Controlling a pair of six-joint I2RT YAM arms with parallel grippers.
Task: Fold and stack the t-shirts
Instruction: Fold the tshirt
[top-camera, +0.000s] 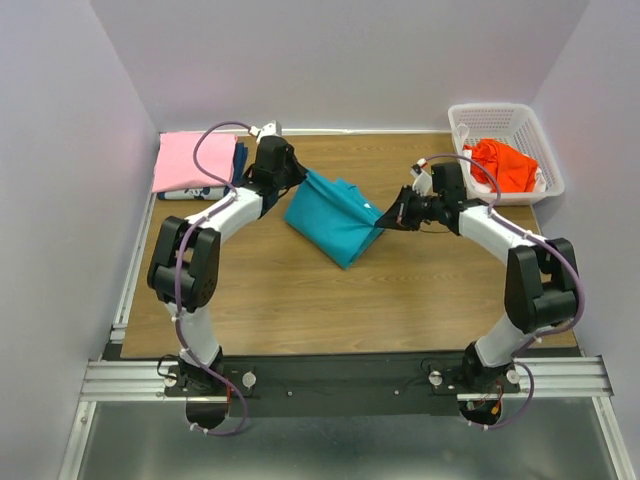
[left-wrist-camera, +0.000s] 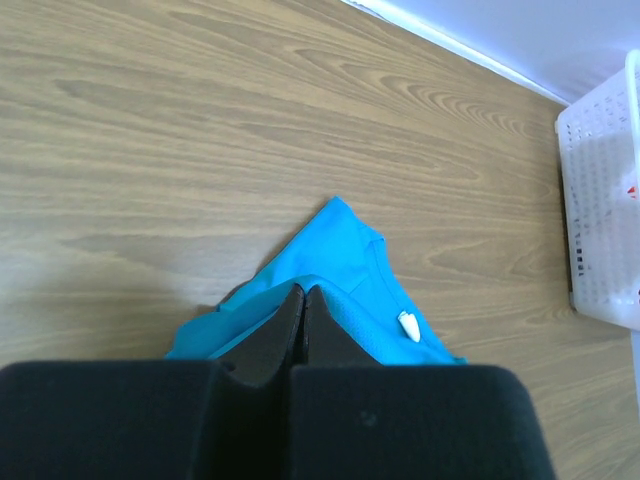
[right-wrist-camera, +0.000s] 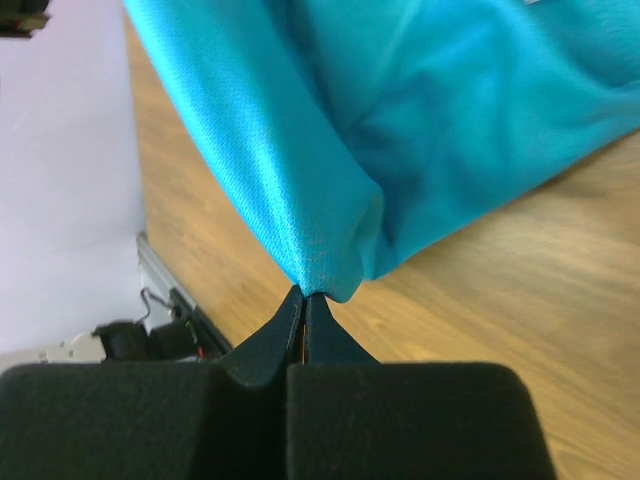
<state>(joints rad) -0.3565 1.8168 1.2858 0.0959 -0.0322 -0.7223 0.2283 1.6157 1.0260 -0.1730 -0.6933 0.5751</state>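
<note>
Closest to the lenses, the left hand (left-wrist-camera: 303, 292) and the right hand (right-wrist-camera: 304, 295) are each pinched fully together on an edge of the same cloth. Over the middle of the table (top-camera: 330, 310), that cloth, the teal t-shirt (top-camera: 335, 215), spans the gap between them. Its long axis runs from the left hand's side across to the right hand's. I cannot tell how much of it rests on the wood. The stack lies to its left in the far-left corner, with the left arm nearer. The count is four shirts. The teal one is held, the pink t-shirt (top-camera: 193, 162) lies on the dark blue t-shirt (top-camera: 240, 160), and the orange-red t-shirt (top-camera: 503, 165) sits in the single white basket (top-camera: 495, 108) far right.
</note>
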